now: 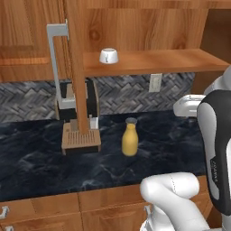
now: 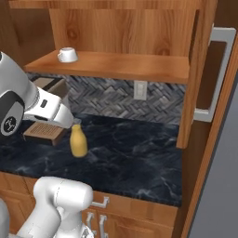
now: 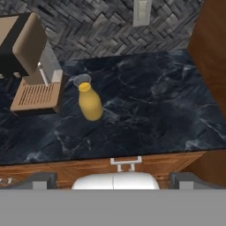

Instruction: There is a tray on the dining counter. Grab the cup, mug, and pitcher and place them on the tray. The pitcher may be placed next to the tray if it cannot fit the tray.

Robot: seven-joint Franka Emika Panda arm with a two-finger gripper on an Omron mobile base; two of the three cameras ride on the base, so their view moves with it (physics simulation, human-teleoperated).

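The mustard-yellow pitcher (image 1: 130,140) (image 2: 78,142) (image 3: 90,103) with its narrow grey neck stands upright on the black marble counter (image 1: 40,162) backed by herringbone tiles. The white mug (image 1: 108,56) (image 2: 68,55) sits on the wooden shelf (image 1: 162,61) above that counter. My gripper (image 3: 114,178) hangs above the counter's front edge, well short of the pitcher. It is open wide with nothing between its fingers (image 3: 39,180). The tray, the cup and the dining counter are out of view.
A coffee machine (image 1: 76,106) (image 3: 24,50) with a wooden drip grille (image 3: 37,96) stands just left of the pitcher. An open cabinet door (image 1: 76,67) with a grey handle hangs in front of it. A wooden cabinet side (image 2: 195,74) bounds the counter on the right.
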